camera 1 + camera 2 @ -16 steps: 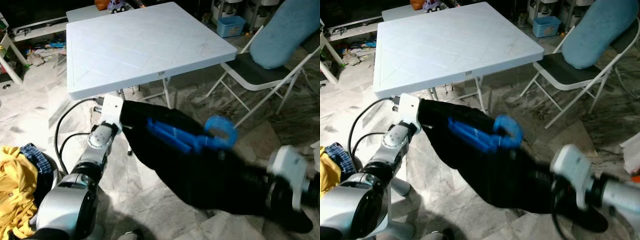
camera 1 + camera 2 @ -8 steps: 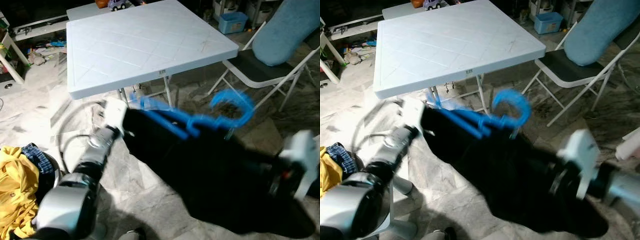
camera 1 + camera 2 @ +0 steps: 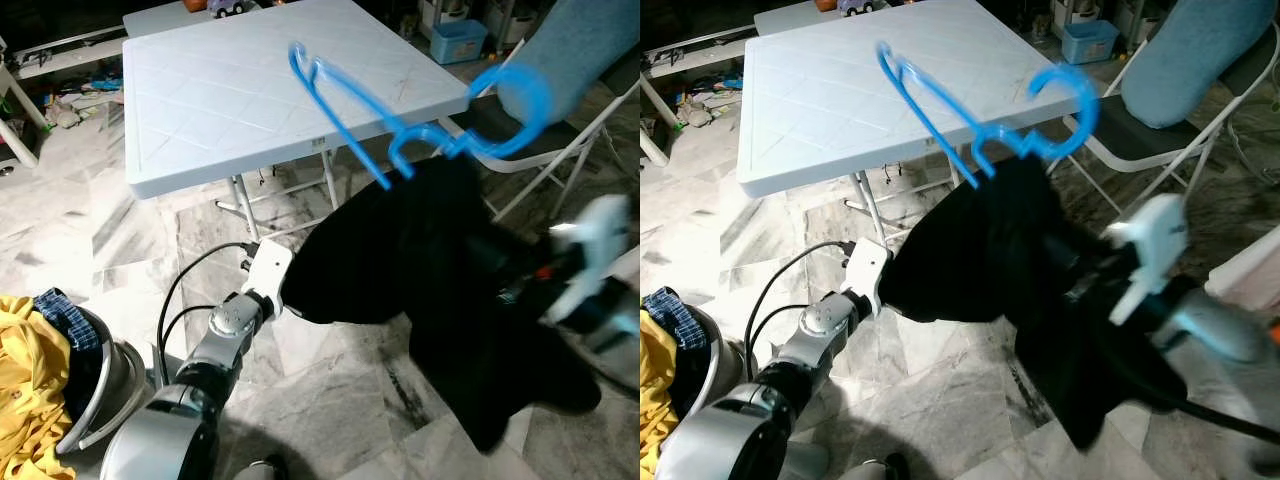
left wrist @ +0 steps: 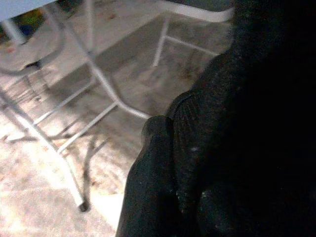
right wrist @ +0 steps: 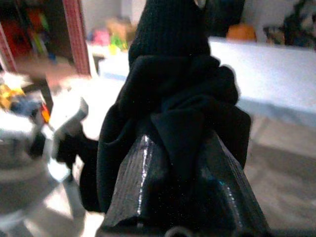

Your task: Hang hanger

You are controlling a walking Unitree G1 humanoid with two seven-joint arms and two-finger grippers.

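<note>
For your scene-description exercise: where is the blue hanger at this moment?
In the left eye view the blue hanger is raised at centre, above the black garment, its hook toward the folding chair on the right, in front of the white table.

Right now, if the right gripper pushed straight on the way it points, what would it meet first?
Probably the black garment bunched between the right gripper fingers; beyond it lies the white folding table, though depth is unclear.

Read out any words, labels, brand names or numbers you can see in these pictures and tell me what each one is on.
None can be read.
A small dark mark sits on the front edge of the white folding table; too small to read.
The blue hanger and black garment carry no visible text.
</note>
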